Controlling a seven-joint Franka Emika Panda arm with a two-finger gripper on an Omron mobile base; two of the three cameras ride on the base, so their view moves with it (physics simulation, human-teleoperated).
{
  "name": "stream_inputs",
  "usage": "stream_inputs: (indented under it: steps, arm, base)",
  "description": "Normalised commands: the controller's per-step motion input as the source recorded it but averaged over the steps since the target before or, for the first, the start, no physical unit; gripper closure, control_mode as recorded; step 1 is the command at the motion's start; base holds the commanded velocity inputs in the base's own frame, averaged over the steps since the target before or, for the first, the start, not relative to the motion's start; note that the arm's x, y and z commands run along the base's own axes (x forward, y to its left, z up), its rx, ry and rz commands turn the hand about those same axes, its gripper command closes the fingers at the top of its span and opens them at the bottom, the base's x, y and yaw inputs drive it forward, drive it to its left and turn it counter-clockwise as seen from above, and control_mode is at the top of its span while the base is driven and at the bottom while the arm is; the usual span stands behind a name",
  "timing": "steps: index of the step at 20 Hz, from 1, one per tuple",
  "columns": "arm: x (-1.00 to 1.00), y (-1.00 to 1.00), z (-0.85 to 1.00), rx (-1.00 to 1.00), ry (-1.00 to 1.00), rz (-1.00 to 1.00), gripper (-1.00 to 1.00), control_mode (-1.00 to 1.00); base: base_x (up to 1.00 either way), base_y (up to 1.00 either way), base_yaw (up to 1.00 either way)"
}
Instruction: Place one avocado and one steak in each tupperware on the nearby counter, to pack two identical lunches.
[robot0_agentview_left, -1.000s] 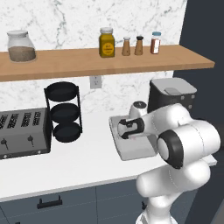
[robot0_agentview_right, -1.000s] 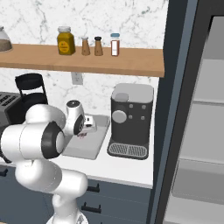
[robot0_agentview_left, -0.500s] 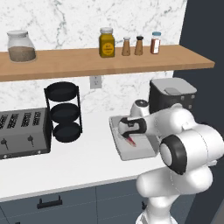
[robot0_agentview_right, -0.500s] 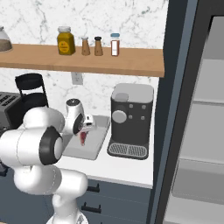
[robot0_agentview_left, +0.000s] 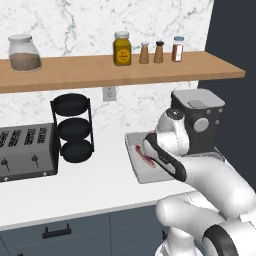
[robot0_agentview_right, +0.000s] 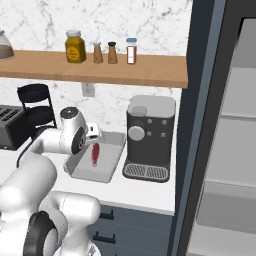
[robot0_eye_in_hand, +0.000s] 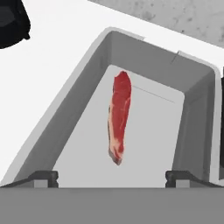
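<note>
- Spread wide, the hand (robot0_eye_in_hand: 111, 176) hung over the tupperware (robot0_eye_in_hand: 83, 105), its two dark fingertips (robot0_eye_in_hand: 43, 176) rising at the bottom corners of the hand view with nothing between them.
- One steak (robot0_eye_in_hand: 119, 116) lay on the floor of the tupperware, a long narrow red strip with a paler fatty edge, running from the upper middle of the hand view down toward its centre and clear of all four walls.
- In the left base view the steak (robot0_agentview_left: 142, 154) showed as a red sliver at the left edge of the box, partly hidden by the arm; in the right base view it (robot0_agentview_right: 94, 154) sat mid-box, just right of the wrist.
- Judged by its look, the steak was light, limp and a bit slick; it would sag if lifted by one end, so a pinch across its narrow middle seemed the safest hold.
- The tupperware (robot0_agentview_right: 114, 149) looked stiff and light, liable to slide on the smooth surface if nudged by a wall.
- Under it the white tabletop (robot0_agentview_left: 95, 182) was flat and bare around the box.
- Close on the right of the left base view stood a dark coffee machine (robot0_agentview_left: 200, 117); a black tiered rack (robot0_agentview_left: 72, 127) and a toaster (robot0_agentview_left: 25, 152) were well apart toward the left.
- Above, a wooden shelf (robot0_agentview_left: 125, 70) carried jars and shakers.
- No avocado lay in this tupperware.
</note>
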Motion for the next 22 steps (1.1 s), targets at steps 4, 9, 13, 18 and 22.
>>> stream_inputs:
  steps: [4,9,13,18,22]
  arm:
    - [-1.00,0.00,0.64,0.00,-0.21,0.00,-1.00,-1.00]
    - [-1.00,-0.03,0.33,0.00,-0.20,0.00,-1.00,-1.00]
    - [-0.75,0.00,0.00,0.00,-0.13,-0.01,-1.00,1.00]
    - [0.00,0.00,0.00,0.00,0.00,0.00,-1.00,1.00]
    - [0.00,0.00,0.00,0.00,0.00,0.00,-1.00,1.00]
  base:
    - [0.00,0.00,0.00]
    - [0.00,0.00,0.00]
    - [-0.25,0.00,-0.01]
    - [-1.00,0.00,-0.04]
    - [-0.91,-0.20,-0.06]
